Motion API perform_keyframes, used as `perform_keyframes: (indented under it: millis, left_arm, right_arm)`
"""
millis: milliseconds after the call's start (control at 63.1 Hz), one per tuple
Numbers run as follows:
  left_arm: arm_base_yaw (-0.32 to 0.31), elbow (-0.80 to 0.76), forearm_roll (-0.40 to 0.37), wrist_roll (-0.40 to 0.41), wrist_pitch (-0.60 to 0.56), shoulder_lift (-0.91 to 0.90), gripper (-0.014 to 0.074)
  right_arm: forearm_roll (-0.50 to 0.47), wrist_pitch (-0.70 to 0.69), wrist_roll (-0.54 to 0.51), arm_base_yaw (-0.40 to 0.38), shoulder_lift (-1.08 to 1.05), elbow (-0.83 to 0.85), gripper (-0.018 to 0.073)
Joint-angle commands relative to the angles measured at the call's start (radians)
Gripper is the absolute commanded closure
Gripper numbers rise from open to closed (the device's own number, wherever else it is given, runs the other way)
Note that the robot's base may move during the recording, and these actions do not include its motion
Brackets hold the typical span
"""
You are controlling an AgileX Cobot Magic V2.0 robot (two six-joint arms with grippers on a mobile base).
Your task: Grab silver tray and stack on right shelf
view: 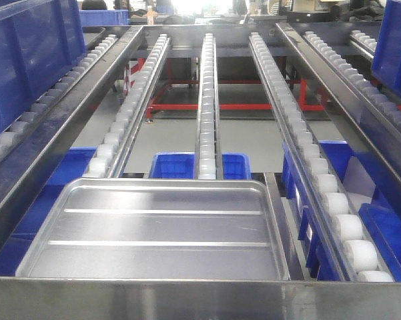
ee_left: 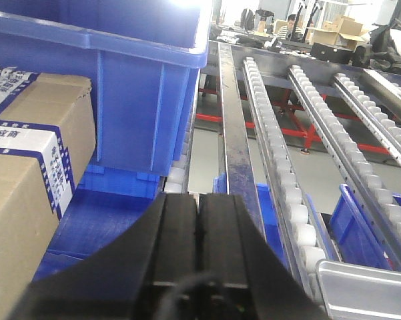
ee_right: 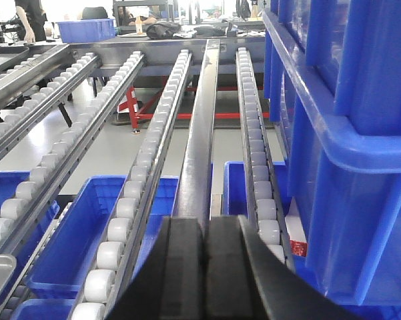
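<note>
Closest, with fingers pressed together and holding nothing: the left gripper and the right gripper. Just behind the steel front lip, lying flat on the roller rails: the silver tray, with 2 ridges along its floor. Probably light, stiff and slippery. Better to open wide and pinch the low raised rim at the 2 short sides. Farther back, below the rails: blue bins.
</note>
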State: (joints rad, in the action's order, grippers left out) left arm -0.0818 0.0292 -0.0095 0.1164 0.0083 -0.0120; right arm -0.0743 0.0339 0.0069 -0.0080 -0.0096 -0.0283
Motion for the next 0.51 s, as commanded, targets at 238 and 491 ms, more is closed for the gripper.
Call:
perform_keyframes:
  millis: [238, 491]
  left_arm:
    - [-0.003, 0.021, 0.000, 0.001, -0.095, -0.016, 0.0697]
    - [-0.003, 0.021, 0.000, 0.001, -0.095, -0.016, 0.0697]
  right_arm:
    - [0.003, -0.090, -0.007, -0.001, -0.022, 0.018, 0.0504]
    - [0.003, -0.090, -0.007, -0.001, -0.022, 0.018, 0.0504]
